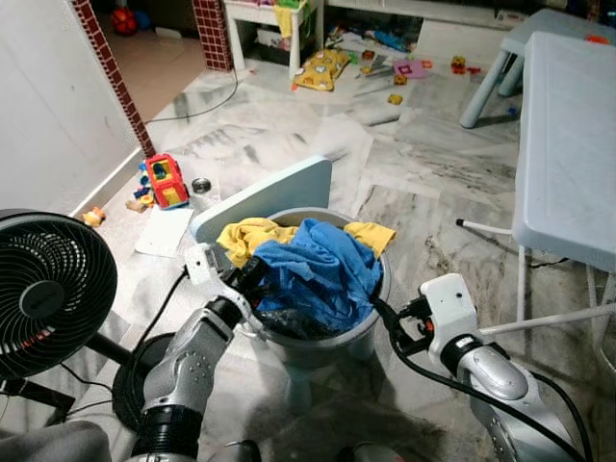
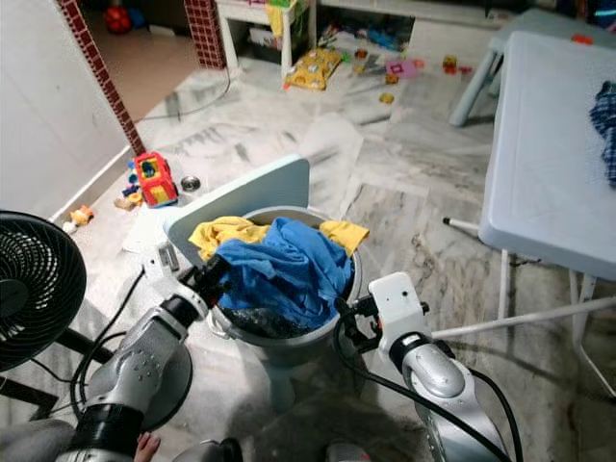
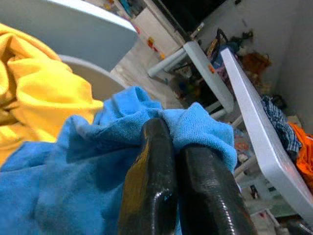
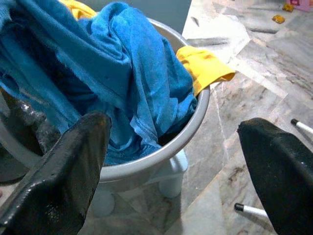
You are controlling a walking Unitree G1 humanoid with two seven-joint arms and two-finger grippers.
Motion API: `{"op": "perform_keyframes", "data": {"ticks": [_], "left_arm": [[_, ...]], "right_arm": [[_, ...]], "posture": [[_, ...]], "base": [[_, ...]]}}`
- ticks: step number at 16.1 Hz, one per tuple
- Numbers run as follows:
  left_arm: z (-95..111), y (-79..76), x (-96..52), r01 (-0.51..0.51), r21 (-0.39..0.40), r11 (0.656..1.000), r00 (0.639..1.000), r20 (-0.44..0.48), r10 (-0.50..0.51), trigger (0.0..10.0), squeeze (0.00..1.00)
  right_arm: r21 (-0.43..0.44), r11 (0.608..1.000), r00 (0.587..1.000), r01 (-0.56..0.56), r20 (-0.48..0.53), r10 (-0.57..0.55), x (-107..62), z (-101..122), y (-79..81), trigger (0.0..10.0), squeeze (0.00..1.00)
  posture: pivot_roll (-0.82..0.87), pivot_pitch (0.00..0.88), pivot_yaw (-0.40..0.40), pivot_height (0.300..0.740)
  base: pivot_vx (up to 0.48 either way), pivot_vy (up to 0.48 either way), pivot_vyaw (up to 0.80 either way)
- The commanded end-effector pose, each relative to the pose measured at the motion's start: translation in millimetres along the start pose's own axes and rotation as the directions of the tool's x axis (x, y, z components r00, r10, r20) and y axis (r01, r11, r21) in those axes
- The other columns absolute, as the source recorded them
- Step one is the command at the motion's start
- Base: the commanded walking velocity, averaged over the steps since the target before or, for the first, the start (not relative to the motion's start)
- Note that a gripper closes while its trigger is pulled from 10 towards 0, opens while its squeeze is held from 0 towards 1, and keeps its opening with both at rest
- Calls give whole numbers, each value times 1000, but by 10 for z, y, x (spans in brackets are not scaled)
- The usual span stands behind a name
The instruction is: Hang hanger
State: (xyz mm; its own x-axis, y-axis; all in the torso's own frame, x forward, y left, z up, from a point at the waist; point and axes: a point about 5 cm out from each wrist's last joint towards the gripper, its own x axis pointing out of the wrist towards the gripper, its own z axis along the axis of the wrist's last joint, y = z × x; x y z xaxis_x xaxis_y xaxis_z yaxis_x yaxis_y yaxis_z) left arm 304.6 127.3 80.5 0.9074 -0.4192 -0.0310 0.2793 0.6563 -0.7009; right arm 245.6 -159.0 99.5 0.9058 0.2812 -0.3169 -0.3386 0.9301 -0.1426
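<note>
Closest in, the left claw [image 3: 171, 196] has its two black fingers [image 3: 149, 181] pressed together, and a fold of the bright blue terry-cloth garment [image 1: 322, 269] is pinched between their tips. That garment is heaped in the round grey plastic basin [image 4: 161, 154], with the claw biting it at the basin's near-left rim. Just beyond the claw's tips, a crumpled yellow cotton garment [image 1: 252, 236] pokes out from under the blue one, and past that a pale blue-white flat board [image 1: 265, 197] leans over the basin's far edge.

No hanger can be made out anywhere in these views, so the task's own thing cannot be placed against either claw. My read: this is an early step, pulling a garment out of the basin before any hanging can happen.

Over to the right claw [image 4: 171, 166]: spread wide, nothing in it, hovering just outside the basin's right rim, with a flap of yellow cloth draped over the rim just ahead of it.

Further right, well apart from that claw, stands the light grey plastic surface [image 1: 568, 144] on white legs.

Next move, as I judge it: the left claw needs a clean lift up and clear of the rim, without dragging the yellow cloth along, then a search for a hanger.
</note>
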Motion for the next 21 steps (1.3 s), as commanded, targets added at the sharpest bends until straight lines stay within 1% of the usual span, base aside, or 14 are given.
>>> {"op": "perform_keyframes", "data": {"ticks": [1,2,3,4,7,9,10,11,12,13,14,18,19,21], "left_arm": [[37,41,-36,-22,7,1000,1000,-3,22,0,0],[43,66,-49,-29,29,999,999,-24,30,0,0],[26,116,-76,-48,107,993,996,-74,56,10000,0],[30,146,-100,-64,133,989,992,-97,77,10000,0],[43,122,-117,-74,100,992,990,-115,86,10000,0],[-28,146,-143,-83,120,989,982,-159,102,10000,0],[-28,230,-174,-126,197,972,974,-161,159,10000,1000],[6,342,-201,-185,297,937,958,-158,240,10000,1000],[16,371,-211,-200,326,924,952,-159,263,10000,1000],[36,453,-245,-233,378,896,933,-173,316,10000,1000],[39,593,-305,-282,461,842,894,-193,405,10000,1000],[-44,738,-409,-268,535,801,850,-261,458,10000,1000],[-47,732,-410,-251,552,795,852,-264,452,10000,773],[-30,642,-364,-178,610,772,887,-240,394,10000,776]], "right_arm": [[-2,1000,1000,3,-5,-3,-3,-15,-12,10000,0],[-2,1000,1000,3,-8,-3,-8,-19,-9,10000,0],[-2,1000,1000,0,-12,0,-20,-33,4,10000,0],[-2,1000,1000,-3,-16,3,-29,-45,19,10000,0],[0,1000,1000,-3,-19,3,-39,-57,32,10000,0],[1,1000,1000,-1,-24,1,-48,-70,33,10000,0],[2,1000,1000,0,-26,1,-55,-74,36,10000,0],[3,1000,1000,0,-29,0,-61,-81,36,10000,0],[4,1000,1000,1,-31,0,-63,-85,37,10000,0],[5,1000,999,0,-34,0,-68,-91,43,10000,0],[7,1000,999,0,-36,1,-73,-99,52,10000,0],[10,1000,999,2,-43,-1,-90,-113,63,10000,0],[11,1000,999,2,-43,-1,-91,-113,64,10000,0],[11,1000,999,1,-47,0,-91,-122,69,10000,0]], "posture": [[-213,84,8,740],[-215,86,9,740],[-215,87,10,740],[-217,90,12,740],[-217,94,17,740],[-218,99,18,740],[-218,102,19,740],[-216,105,19,740],[-215,106,19,740],[-214,109,19,740],[-213,110,20,740],[-215,114,23,740],[-215,114,24,740],[-212,115,24,740]], "base": [[0,0,0],[0,0,0],[0,0,0],[0,0,0],[0,0,0],[0,0,0],[0,0,0],[0,0,0],[0,0,0],[0,0,0],[0,0,0],[0,0,0],[0,0,0],[0,0,0]]}}
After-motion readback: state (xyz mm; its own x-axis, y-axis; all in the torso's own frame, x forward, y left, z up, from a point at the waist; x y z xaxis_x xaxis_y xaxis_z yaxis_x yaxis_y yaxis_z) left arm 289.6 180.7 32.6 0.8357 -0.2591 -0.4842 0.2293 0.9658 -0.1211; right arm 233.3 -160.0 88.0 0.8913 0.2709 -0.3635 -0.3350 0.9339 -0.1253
